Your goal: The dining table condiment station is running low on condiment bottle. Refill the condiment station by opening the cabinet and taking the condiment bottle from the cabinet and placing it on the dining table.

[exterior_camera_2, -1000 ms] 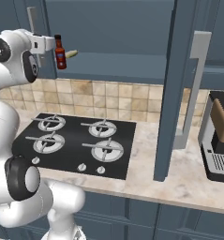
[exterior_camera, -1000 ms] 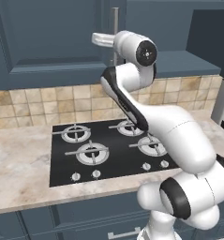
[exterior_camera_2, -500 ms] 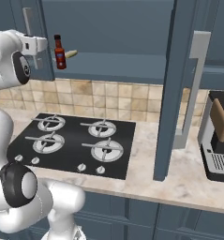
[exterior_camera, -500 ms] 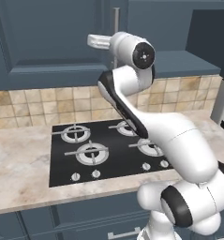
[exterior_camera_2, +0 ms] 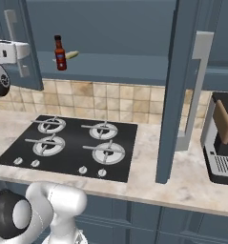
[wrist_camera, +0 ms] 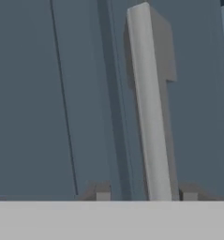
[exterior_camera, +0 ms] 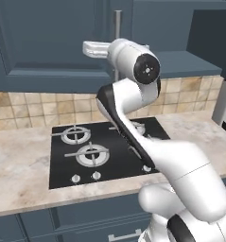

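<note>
Slim dark-red hot-sauce bottle (exterior_camera_2: 60, 53) upright on the cabinet shelf: light, rigid, slick; grip mid-body. Jaws apart, straddling the silver bar handle (wrist_camera: 150, 117).

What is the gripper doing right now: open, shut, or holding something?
Gripper: open, its fingertips standing either side of the cabinet door's silver handle without clamping it; holding nothing.

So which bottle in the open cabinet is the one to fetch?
Look above the black gas hob, into the open wall cabinet. On its shelf stands the condiment bottle: slim, dark red-brown, bluish label, black cap. The pale yellowish thing lying beside it is no bottle.
</note>
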Controlling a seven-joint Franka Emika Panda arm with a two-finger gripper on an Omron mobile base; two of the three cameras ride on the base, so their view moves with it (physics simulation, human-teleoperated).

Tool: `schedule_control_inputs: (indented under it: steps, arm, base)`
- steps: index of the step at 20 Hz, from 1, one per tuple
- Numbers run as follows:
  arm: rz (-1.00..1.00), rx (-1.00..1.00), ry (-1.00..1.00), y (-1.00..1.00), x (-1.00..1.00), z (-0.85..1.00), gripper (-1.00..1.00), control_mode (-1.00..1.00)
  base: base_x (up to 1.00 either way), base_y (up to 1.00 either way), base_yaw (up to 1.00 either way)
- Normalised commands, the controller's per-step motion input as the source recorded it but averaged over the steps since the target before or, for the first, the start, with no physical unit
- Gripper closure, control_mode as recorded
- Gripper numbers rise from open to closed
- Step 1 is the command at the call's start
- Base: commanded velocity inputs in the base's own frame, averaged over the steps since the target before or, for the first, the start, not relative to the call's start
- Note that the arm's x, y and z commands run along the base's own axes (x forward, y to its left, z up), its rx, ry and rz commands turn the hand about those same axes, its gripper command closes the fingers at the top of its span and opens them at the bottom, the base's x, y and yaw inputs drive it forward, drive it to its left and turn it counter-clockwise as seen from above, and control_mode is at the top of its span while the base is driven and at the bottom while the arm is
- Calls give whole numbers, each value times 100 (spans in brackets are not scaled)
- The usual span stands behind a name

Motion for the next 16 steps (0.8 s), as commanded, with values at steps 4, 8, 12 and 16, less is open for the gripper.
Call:
schedule_control_inputs:
  steps: [4, 8, 12, 16]
  arm:
    - [0, 0, 0, 96, -100, 0, 100, -100]
    - [0, 0, 0, 99, -100, 0, 100, -100]
    - [0, 0, -4, 84, -100, -3, 100, -100]
    - [0, 3, -4, 72, -100, -13, -100, -100]
  base:
    - [0, 0, 0]
    - [0, 0, 0]
    - [0, 0, 0]
    - [0, 0, 0]
